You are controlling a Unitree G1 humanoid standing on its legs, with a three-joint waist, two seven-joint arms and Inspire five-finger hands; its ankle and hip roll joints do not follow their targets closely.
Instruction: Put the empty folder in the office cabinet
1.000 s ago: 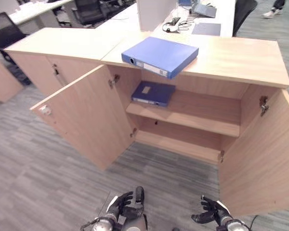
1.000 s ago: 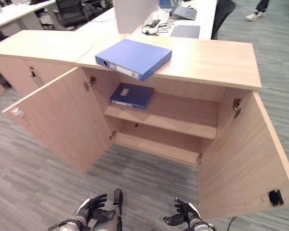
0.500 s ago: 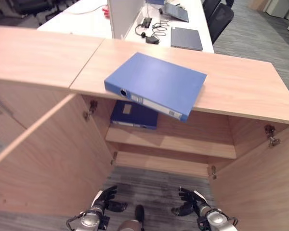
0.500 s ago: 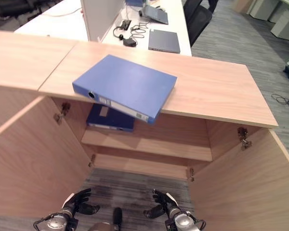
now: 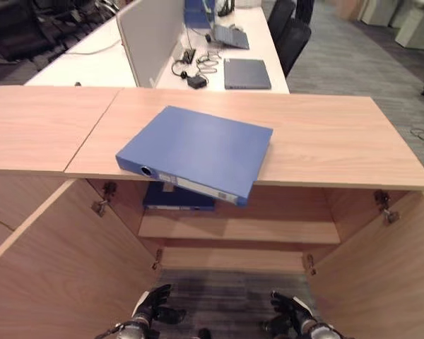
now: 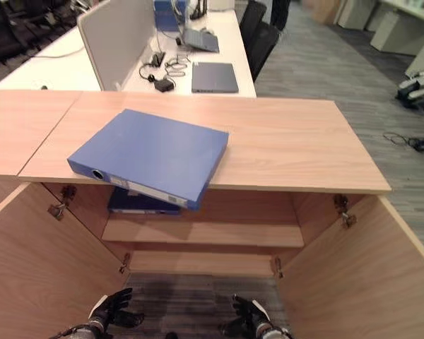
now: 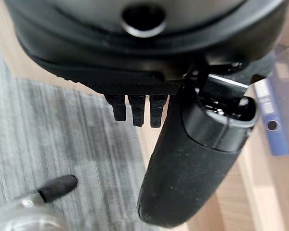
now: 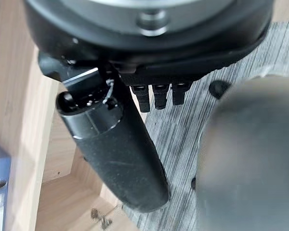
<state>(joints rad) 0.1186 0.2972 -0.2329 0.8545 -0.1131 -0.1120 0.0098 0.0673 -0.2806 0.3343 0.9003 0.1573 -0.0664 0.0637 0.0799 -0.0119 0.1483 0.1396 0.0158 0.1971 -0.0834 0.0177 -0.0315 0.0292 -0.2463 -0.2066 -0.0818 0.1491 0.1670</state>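
A blue folder (image 5: 196,152) lies flat on the wooden cabinet top (image 5: 325,141), its spine end jutting over the front edge. Below it the cabinet stands with both doors swung wide. A second blue folder (image 5: 178,198) lies on the upper shelf (image 5: 268,230) at the left. My left hand (image 5: 152,312) and right hand (image 5: 291,323) hang low in front of the cabinet, above the carpet, fingers relaxed and holding nothing. Both hands are well below the folder and apart from it.
The left door (image 5: 56,268) and right door (image 5: 381,282) flank my hands on either side. Behind the cabinet a white desk (image 5: 198,56) carries a divider panel (image 5: 150,35), a closed laptop (image 5: 246,73) and cables. Office chairs (image 5: 290,32) stand at the back.
The whole view has shifted as the camera moved closer and more square to the cabinet. Both hands stay low and empty. The folders have not moved.
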